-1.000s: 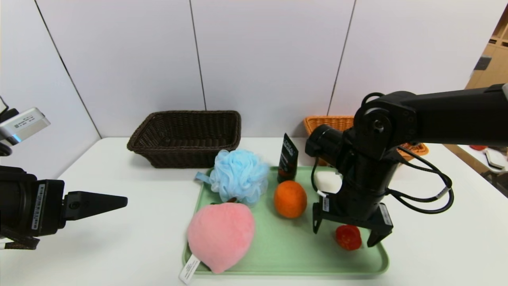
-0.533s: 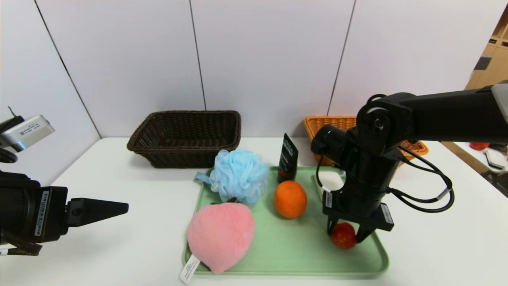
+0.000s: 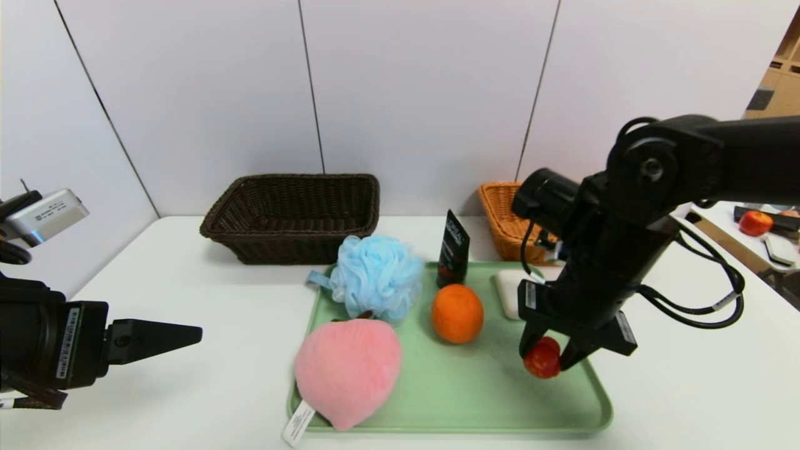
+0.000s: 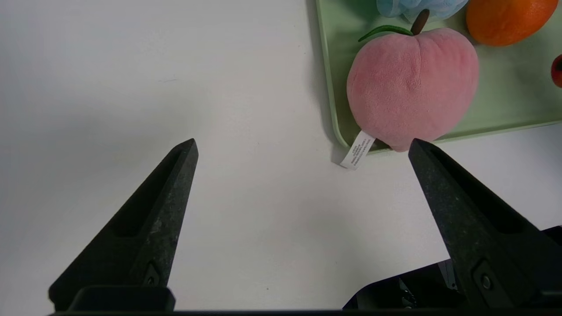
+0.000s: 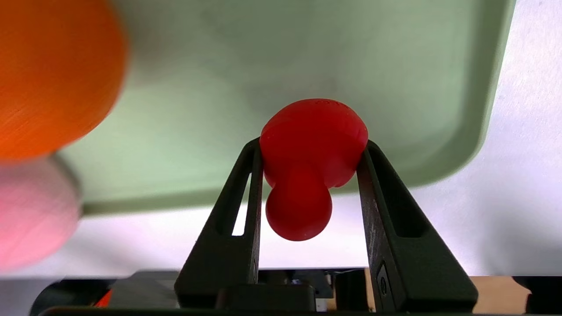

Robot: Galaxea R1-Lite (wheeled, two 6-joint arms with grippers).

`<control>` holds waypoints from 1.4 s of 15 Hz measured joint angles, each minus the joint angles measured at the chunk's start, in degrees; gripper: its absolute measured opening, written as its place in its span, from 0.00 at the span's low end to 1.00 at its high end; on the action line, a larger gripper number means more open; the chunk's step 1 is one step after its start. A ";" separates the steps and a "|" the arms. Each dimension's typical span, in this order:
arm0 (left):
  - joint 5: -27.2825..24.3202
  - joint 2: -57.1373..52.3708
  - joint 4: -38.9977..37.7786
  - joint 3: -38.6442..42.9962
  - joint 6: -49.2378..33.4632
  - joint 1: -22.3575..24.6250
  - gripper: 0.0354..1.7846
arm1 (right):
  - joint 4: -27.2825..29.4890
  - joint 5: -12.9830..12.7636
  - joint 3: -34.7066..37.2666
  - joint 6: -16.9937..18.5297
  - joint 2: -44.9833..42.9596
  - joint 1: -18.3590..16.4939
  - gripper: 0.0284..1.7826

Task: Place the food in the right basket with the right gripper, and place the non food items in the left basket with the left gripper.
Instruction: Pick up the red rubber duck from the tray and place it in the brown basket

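My right gripper [image 3: 545, 357] is shut on the small red lumpy ball [image 3: 542, 360] and holds it just above the green tray [image 3: 450, 387]; the ball also shows in the right wrist view [image 5: 311, 145]. On the tray sit the pink plush peach [image 3: 347, 370], the orange fruit [image 3: 457, 313], the blue bath puff [image 3: 377, 276], the dark tube [image 3: 453, 247] and the white soap bar [image 3: 509, 294]. My left gripper [image 4: 303, 147] is open over bare table, left of the tray. The dark brown basket [image 3: 292, 215] stands at the back left, the light orange basket [image 3: 506, 219] behind my right arm.
The white table [image 3: 187, 287] has open room left of the tray. The peach's white tag [image 3: 298, 423] hangs over the tray's front corner. A second surface with small objects [image 3: 755, 222] lies at the far right.
My right gripper closed on the small red lumpy ball and lifted it off the tray while the arm rose. The left arm barely moved.
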 joint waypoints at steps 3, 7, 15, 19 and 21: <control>0.04 -0.13 0.04 0.23 0.11 0.00 0.94 | -7.33 4.33 -3.11 -1.44 -7.68 0.01 0.35; 0.17 -0.22 0.00 0.55 0.39 0.00 0.94 | -29.72 4.14 -5.27 -9.07 -13.84 3.38 0.34; 0.69 -2.24 -6.94 3.04 0.49 0.00 0.94 | -68.51 -1.58 -5.75 -10.53 -3.24 10.73 0.32; 0.67 -3.86 -8.20 5.85 0.46 0.02 0.94 | -82.85 -5.78 -6.84 -13.51 8.41 11.23 0.32; 0.98 -4.69 -8.20 7.06 0.46 0.02 0.94 | -89.19 -9.02 -9.51 -16.70 14.53 11.64 0.32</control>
